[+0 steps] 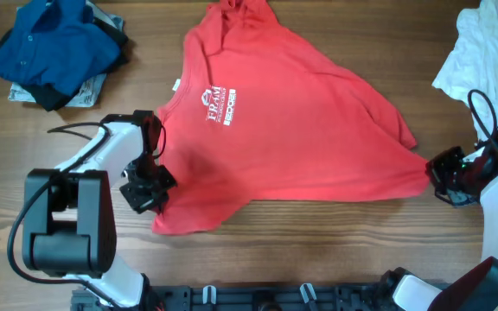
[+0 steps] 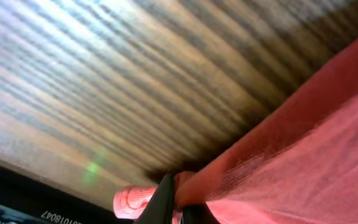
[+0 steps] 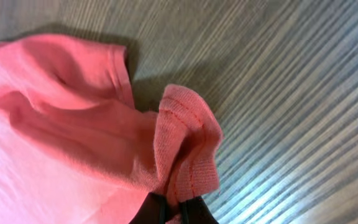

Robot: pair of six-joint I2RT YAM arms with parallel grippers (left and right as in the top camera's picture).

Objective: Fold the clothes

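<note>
At the far left corner of the bench [image 1: 335, 250], a blue collared shirt [image 1: 54, 47] lies crumpled on a small heap of other cloth. Nearer, the left claw [image 1: 150, 186] is pinched on the lower left edge of the red T-shirt [image 1: 292, 130], and its wrist view shows a fold of red cloth between the fingers. The shirt spreads across the middle, white lettering [image 1: 220, 105] facing up. The right claw [image 1: 443, 177] nips the hem at its right corner. A white garment [image 1: 482, 52] lies bunched at the far right, apart.
</note>
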